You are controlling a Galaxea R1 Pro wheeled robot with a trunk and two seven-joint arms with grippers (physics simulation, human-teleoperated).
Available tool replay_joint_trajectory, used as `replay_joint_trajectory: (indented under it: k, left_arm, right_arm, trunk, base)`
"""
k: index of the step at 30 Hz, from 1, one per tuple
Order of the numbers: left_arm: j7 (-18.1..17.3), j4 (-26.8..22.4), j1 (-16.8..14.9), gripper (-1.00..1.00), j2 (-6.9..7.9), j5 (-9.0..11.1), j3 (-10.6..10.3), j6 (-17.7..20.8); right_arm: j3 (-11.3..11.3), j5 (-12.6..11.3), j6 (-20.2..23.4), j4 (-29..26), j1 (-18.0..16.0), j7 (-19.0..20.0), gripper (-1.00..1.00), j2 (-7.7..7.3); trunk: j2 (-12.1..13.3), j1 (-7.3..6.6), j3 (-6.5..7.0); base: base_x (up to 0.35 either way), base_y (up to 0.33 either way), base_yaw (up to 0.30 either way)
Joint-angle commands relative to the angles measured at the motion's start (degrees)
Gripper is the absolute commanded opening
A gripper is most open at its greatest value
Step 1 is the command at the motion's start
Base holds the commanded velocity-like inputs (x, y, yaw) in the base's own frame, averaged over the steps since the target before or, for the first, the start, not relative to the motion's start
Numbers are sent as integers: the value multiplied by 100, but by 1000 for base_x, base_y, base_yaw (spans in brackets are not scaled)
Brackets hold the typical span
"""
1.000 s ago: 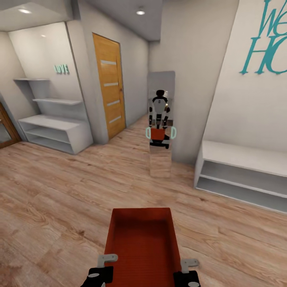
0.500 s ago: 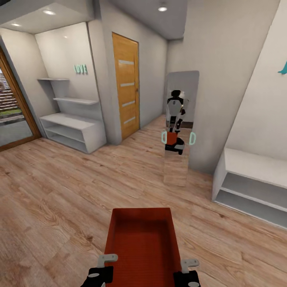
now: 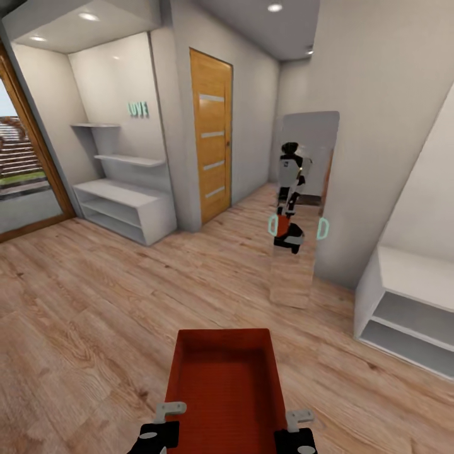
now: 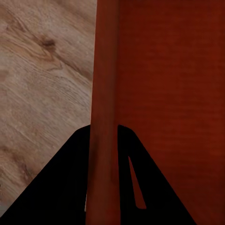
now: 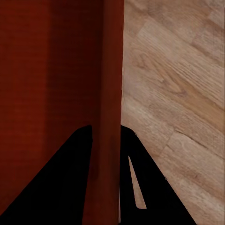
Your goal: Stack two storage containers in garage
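The robot carries one orange-red container [image 3: 225, 384] low in front of its trunk, above the wood-plank floor [image 3: 82, 315]. The left gripper [image 3: 169, 413] pinches the container's left wall and the right gripper [image 3: 299, 419] pinches its right wall; in each wrist view the wall [image 4: 104, 117] [image 5: 108, 117] runs between the dark fingers [image 4: 65, 187] [image 5: 65, 187], which are pressed against it on both sides.

Ahead stands a tall mirror [image 3: 302, 208] leaning on the wall, showing the robot's reflection with the bin. Left of the mirror a passage leads past a wooden door [image 3: 212, 135]. Further left, a white shelf unit [image 3: 126, 205] sits in an alcove with teal letters [image 3: 138, 108] above, and a glazed wood-framed door [image 3: 25, 170] opens outdoors. At the right a low white shelf [image 3: 410, 302] stands against the wall. The floor between the robot and the passage is open.
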Motion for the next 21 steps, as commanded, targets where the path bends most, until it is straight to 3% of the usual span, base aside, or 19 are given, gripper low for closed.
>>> replay_joint_trajectory:
  k: [1,21]
  left_arm:
    - [19,-1,2,-100,-11,50,-367,29]
    - [19,-1,2,-100,-11,50,-367,29]
  right_arm:
    - [55,-50,-23,12,-7,-35,-100,-1]
    - [55,-50,-23,11,-7,-35,-100,-1]
  trunk:
    - [-3,3,-6]
    - [-3,3,-6]
  base:
    - [322,0,260]
    - [322,0,268]
